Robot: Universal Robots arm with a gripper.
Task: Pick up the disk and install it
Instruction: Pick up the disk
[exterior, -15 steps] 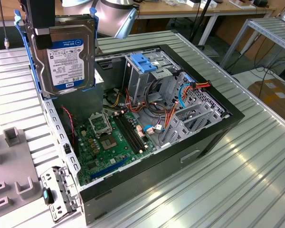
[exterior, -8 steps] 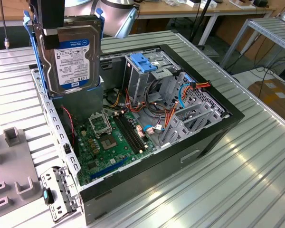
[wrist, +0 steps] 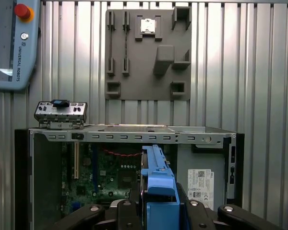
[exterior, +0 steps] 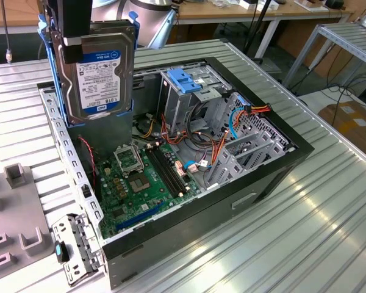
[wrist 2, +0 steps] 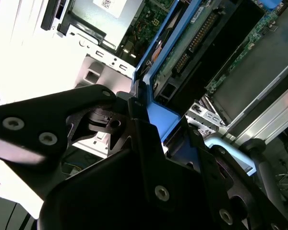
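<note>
Note the arm descending vertically from above, its gripper (exterior: 84, 38) clamped on the upper end of the disk (exterior: 100, 67). The disk hangs upright above the open computer case (exterior: 274, 177) - long axis vertical, label facing the exterior camera - beside the case's drive cage (exterior: 183, 91).

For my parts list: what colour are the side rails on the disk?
Blue. The disk rails show best in the first wrist view.

disk (exterior: 97, 67) above open case (exterior: 262, 183) (motherboard (exterior: 143, 177) lying inside), case on table (exterior: 329, 213)
</note>
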